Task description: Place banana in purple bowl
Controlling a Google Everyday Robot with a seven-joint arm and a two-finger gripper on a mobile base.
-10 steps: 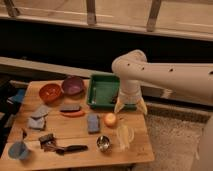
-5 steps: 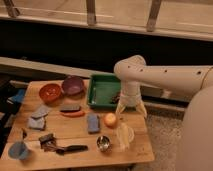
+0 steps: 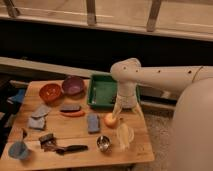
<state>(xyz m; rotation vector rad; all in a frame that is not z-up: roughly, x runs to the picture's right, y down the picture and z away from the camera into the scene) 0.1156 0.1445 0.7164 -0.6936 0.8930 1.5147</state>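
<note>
Open claw above the counter's right side

The claw (image 3: 126, 111) hung with fingers spread, gripping nothing, between one green tray (image 3: 102, 92) and one banana (image 3: 124, 136) lying by the counter (image 3: 75, 131) front-right edge. Two bowls touched far-left: the purple bowl (image 3: 73, 85) and an orange-red bowl (image 3: 50, 91). Bare wood lay mid-counter.

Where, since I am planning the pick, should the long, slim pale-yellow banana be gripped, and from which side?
Grip the pale-yellow banana across its middle, from above: it lies on a clear round dish on the wooden table near its front right corner, long axis roughly toward the camera, so its slim width should fit the jaws. The open two-finger gripper hangs just behind it.
</note>
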